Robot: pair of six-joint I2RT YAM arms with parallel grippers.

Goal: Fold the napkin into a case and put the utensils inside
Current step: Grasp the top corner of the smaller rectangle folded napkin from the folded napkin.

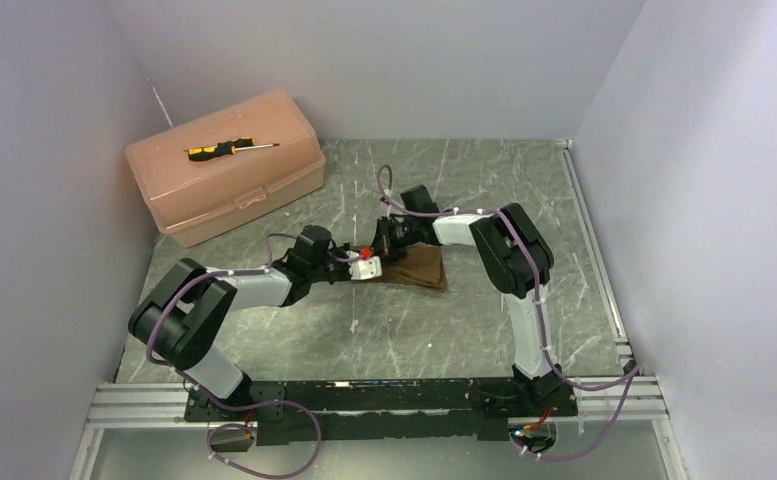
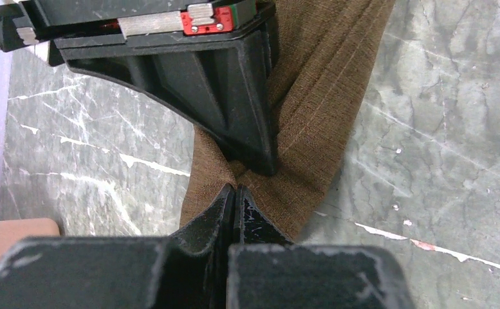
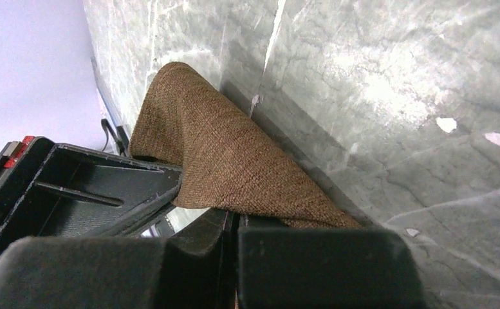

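Both black end effectors pinch the dark brown coarse-woven napkin (image 2: 324,96) mid-bench: the left end effector (image 2: 234,193) has its fingers shut on a gathered edge, and the right end effector (image 3: 233,222) is clamped on another fold, the cloth draping beyond it over the grey marbled bench (image 3: 395,96).

Both grippers crowd the napkin (image 1: 419,268) at counter centre; the pink box (image 1: 226,178) blocks the far-left corner; right side open.
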